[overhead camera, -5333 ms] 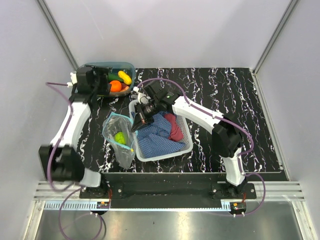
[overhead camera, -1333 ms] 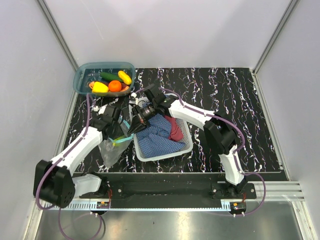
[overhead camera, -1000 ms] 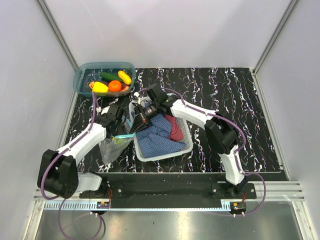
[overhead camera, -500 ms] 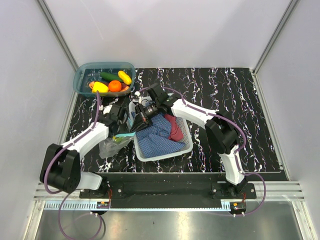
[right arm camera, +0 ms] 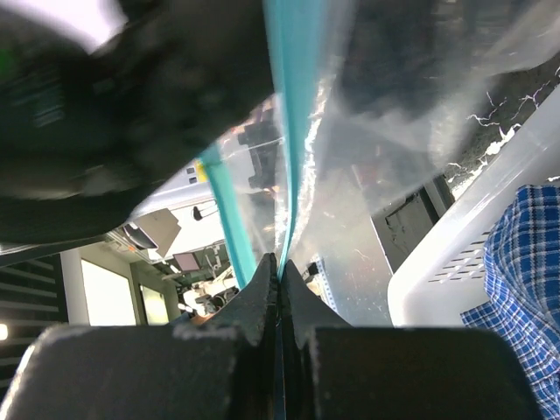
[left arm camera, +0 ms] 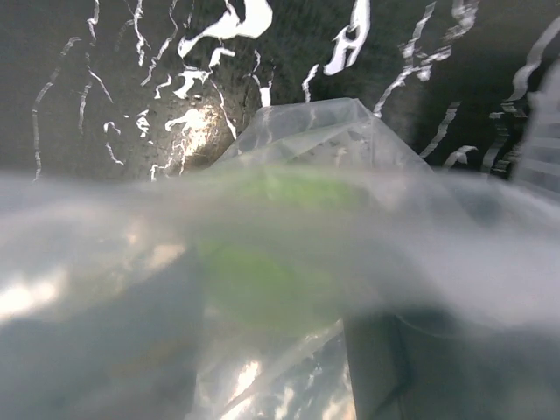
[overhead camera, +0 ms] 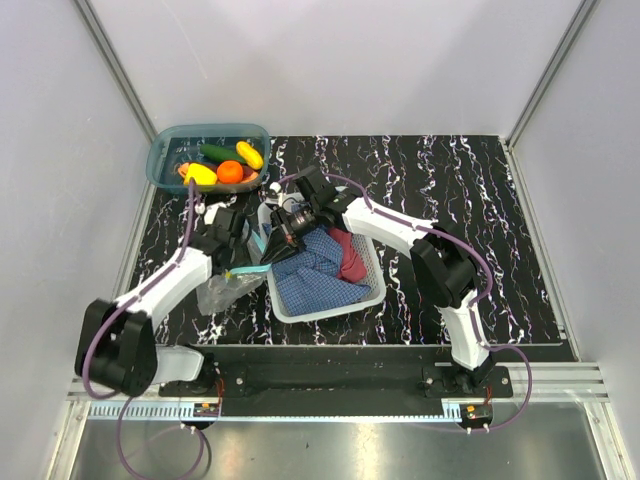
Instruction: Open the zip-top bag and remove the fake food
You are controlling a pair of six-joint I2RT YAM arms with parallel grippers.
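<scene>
Shows the right gripper [right arm camera: 278, 268] clenched on the teal zip strip [right arm camera: 293, 105] of the clear bag [overhead camera: 222, 292], jaws pressed tight together with the strip pinched between them. Finds that bag on the black marbled table [overhead camera: 450, 200], just left of the white basket [overhead camera: 325, 314], mouth raised beside the basket's left wall and body sagging onto the tabletop. Shows the left gripper [overhead camera: 236, 256] at the bag's mouth too, close against the right one. Finds its jaws partly open, with crinkled plastic smeared across the whole left wrist view. Makes out through that plastic one lime-green piece [left arm camera: 262, 271] inside the bag, blurred. Finds more pieces well apart from the bag, in the teal bin [overhead camera: 153, 160] at the table's far-left corner: an orange piece [overhead camera: 231, 172], two yellow pieces [overhead camera: 200, 175], a dark green piece [overhead camera: 218, 152]. Sees in the basket a blue checked cloth [overhead camera: 310, 272] and a red cloth [overhead camera: 349, 256], touching.
</scene>
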